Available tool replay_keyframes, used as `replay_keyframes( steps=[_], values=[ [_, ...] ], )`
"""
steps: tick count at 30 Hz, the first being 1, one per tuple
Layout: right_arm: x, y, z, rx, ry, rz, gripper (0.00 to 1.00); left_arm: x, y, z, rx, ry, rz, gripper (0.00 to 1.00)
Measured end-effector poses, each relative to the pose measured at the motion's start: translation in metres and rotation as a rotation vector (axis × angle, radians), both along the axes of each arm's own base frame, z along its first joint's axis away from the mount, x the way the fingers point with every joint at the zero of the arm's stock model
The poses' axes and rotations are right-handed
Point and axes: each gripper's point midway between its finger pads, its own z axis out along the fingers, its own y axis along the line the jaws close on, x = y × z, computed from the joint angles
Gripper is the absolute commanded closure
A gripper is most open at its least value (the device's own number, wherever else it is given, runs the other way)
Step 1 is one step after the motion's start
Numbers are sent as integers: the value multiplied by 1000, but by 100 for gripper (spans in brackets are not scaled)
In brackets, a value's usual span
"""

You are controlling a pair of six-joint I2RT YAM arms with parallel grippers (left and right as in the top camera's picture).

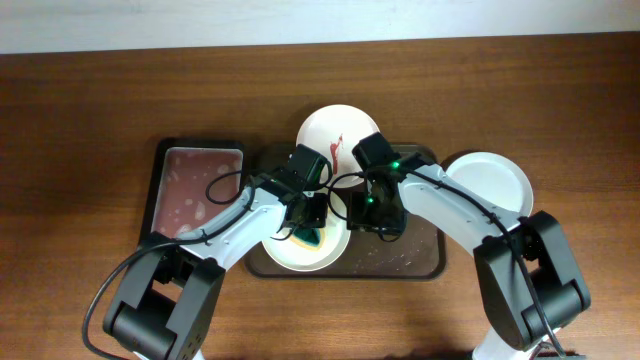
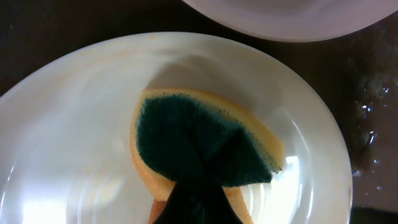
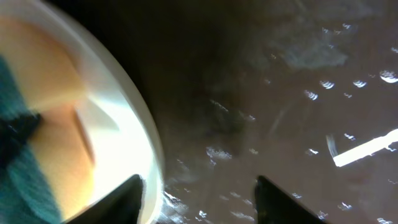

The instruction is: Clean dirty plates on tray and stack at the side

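The dark brown tray (image 1: 412,256) holds a white plate (image 1: 290,255) at its front left. My left gripper (image 1: 312,218) is shut on a yellow sponge with a green scouring side (image 1: 313,237) and presses it onto that plate. In the left wrist view the sponge (image 2: 205,140) lies on the plate (image 2: 68,124), which shows no red. A second plate (image 1: 335,135) with a red smear sits at the tray's back edge. A plain white plate (image 1: 492,180) lies on the table to the right of the tray. My right gripper (image 1: 378,215) is open, its left finger at the front plate's rim (image 3: 151,162).
A smaller black-rimmed tray with a pinkish base (image 1: 198,190) lies left of the brown tray. The brown tray's bare right part (image 3: 280,93) is wet with droplets. Both arms reach in over the tray side by side.
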Motion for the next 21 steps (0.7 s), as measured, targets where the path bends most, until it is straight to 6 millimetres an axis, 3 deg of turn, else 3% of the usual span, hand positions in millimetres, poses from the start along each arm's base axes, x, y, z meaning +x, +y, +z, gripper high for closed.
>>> replay_keyframes(
  steps=[3, 11, 15, 21],
  values=[
    [3, 7, -2, 31, 36, -123, 68, 0, 0, 0, 0, 0, 0, 100],
    [-3, 11, -13, 38, 128, -266, 70, -2, 1, -1, -1, 15, 29, 100],
    [-1, 12, -15, 36, 132, -284, 95, -5, 3, -1, -8, 43, 97, 100],
    [-5, 14, -14, 30, 139, -272, 96, -12, 9, -3, -10, 102, 242, 100]
  ],
)
